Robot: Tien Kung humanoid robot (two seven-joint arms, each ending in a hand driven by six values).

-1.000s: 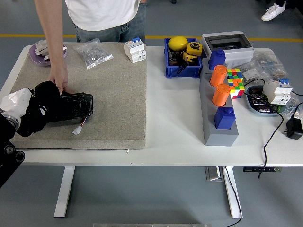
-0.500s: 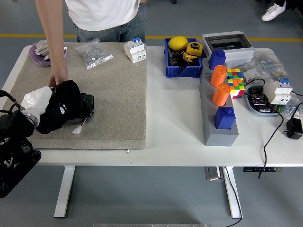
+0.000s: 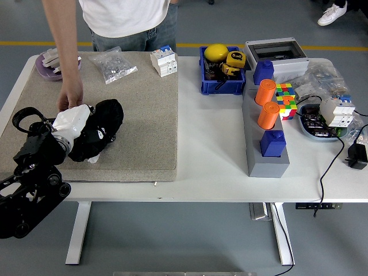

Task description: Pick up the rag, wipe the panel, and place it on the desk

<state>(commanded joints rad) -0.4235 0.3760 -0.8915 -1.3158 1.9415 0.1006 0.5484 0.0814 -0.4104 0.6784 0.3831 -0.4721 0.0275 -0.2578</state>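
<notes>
My left hand (image 3: pixel 73 124), white with a black arm behind it, is shut on the black rag (image 3: pixel 102 127) on the beige mat (image 3: pixel 144 115). The rag lies spread over the black panel, which is almost wholly hidden beneath it. Only a small pale connector (image 3: pixel 94 159) pokes out at the rag's lower edge. A person at the far side rests a hand (image 3: pixel 71 98) on the mat just behind my hand, at the panel's far left end. My right arm is out of sight.
On the mat's far edge lie a purple dish (image 3: pixel 49 63), a bag of small parts (image 3: pixel 113 65) and a circuit breaker (image 3: pixel 163 61). To the right stand a blue bin (image 3: pixel 221 70), a grey rack with orange cylinders (image 3: pixel 265 123), a colour cube (image 3: pixel 285 98) and cables.
My left hand has swept to the right with the rag, from the panel's left end across it. The rag now covers the panel. The person's hand stays put.
</notes>
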